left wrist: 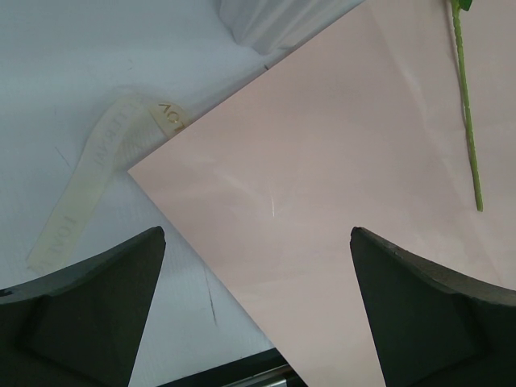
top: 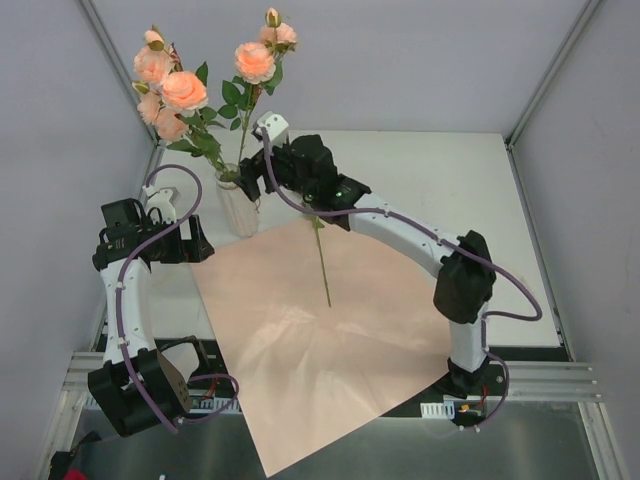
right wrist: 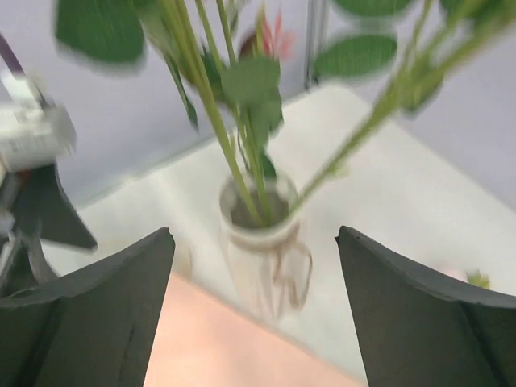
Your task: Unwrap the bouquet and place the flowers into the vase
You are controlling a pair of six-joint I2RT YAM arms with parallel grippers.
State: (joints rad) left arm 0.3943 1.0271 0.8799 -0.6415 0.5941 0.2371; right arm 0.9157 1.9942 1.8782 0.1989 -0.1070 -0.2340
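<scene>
**Operator:** What lies nearest to the arms?

**Spotter:** Nearest to you is the pink paper sheet [top: 310, 340]. It lies flat and fully unfolded on the table [top: 450, 200], and one corner reaches past the near edge.

**Operator:** And my left gripper?

**Spotter:** Your left gripper [left wrist: 256, 242] hangs over the left corner of the sheet. Its two fingers stand wide apart, with nothing between them. Just beside that corner, on the bare table, lies the cream ribbon [left wrist: 85, 181], untied, with printed letters on it.

**Operator:** Are all the flowers in the vase?

**Spotter:** Not all. One green stem [top: 323, 265] lies on the sheet, towards its far edge. Its upper end is hidden under your right arm.

**Operator:** Where is the right gripper?

**Spotter:** Your right gripper [right wrist: 254, 242] is close to the vase [top: 238, 208], on its right side in the top view. The wrist picture is blurred, but the fingers show well apart and they hold nothing. I cannot tell if they touch the stems.

**Operator:** And the vase itself?

**Spotter:** It stands upright on the bare table, just past the far left edge of the sheet. The flowers [top: 185, 90] stand in it. Their peach and pale pink blooms are high above the neck, and the stems lean apart to the left and to the right.
</scene>
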